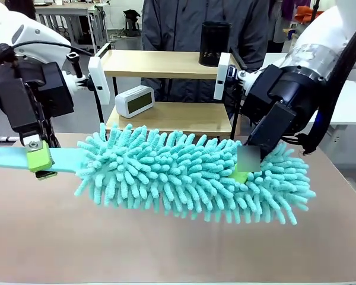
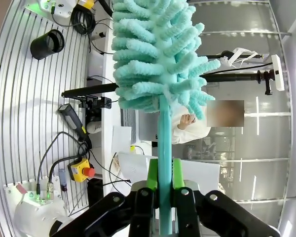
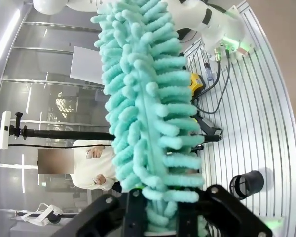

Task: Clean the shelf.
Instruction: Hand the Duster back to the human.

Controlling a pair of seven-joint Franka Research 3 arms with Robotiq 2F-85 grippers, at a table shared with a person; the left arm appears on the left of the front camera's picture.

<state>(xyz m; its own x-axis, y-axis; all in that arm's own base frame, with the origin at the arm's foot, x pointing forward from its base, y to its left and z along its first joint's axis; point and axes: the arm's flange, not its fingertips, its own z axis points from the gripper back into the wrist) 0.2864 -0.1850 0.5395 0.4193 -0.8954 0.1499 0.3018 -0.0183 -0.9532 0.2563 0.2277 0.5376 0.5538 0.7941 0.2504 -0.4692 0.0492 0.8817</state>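
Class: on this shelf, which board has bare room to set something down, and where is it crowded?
Shelf: the top board is bare left of the black cup. The lower board is free right of the clock. In front, the duster crowds the way.

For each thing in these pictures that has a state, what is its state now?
Fluffy turquoise microfibre duster: held level above the brown table, between both arms.
Left gripper: shut on the duster's flat turquoise handle.
Right gripper: shut on the duster's fluffy far end.
Two-tier wooden shelf with black frame: not yet touched by the duster.
White digital clock: upright on the lower board.
Black mesh cup: upright on the upper board.
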